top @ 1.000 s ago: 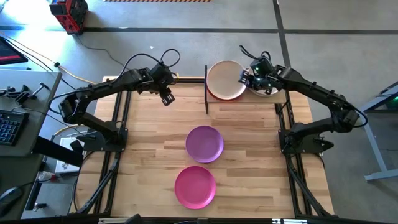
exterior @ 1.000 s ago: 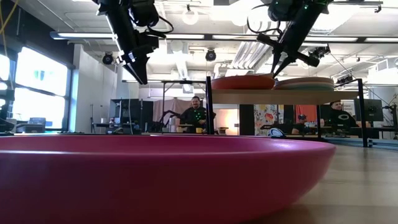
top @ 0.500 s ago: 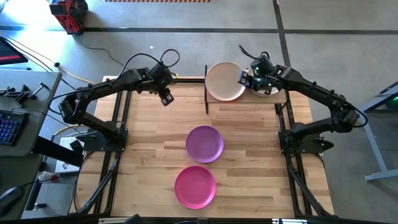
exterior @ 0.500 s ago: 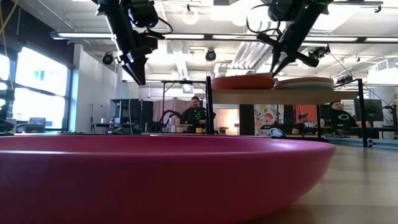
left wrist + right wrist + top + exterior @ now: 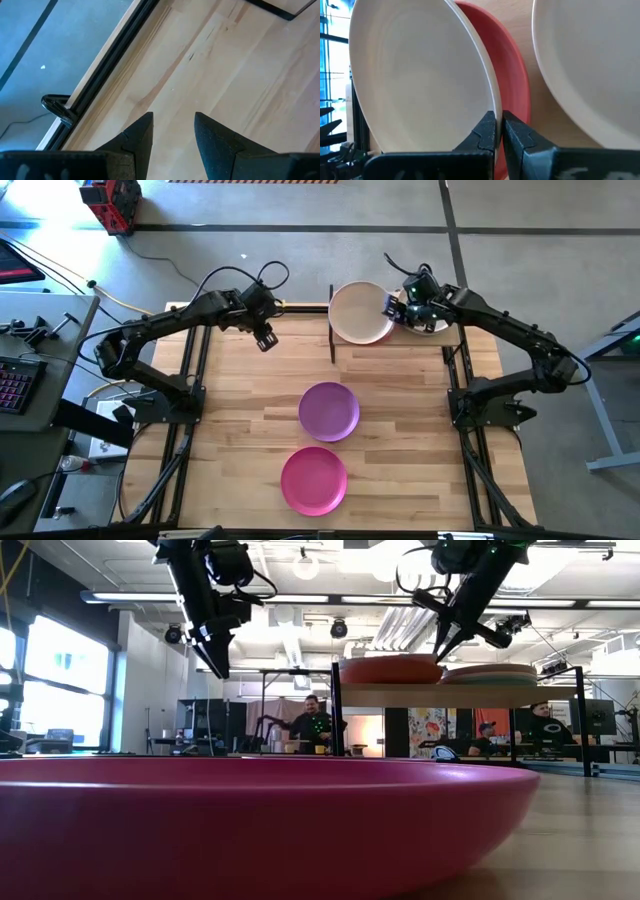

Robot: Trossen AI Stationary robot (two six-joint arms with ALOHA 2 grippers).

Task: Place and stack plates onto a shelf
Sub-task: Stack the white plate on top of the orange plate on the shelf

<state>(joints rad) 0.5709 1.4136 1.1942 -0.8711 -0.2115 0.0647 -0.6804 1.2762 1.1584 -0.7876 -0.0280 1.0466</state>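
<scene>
right gripper (image 5: pixel 498 131) clenched on rim of round cream plate (image 5: pixel 360 311) atop shelf (image 5: pixel 440 694), upper centre of high view. left gripper (image 5: pixel 172 132) released, upper left.

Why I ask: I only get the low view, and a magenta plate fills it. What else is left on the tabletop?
Observer: One purple plate, just beyond the magenta plate, seen from above.
Operator: Is the right gripper holding anything at the shelf?
Observer: Yes. Its wrist view shows the right gripper shut on the rim of the cream plate, which lies on an orange plate.
Operator: And the left?
Observer: The left gripper is open and empty over bare tabletop.
</scene>
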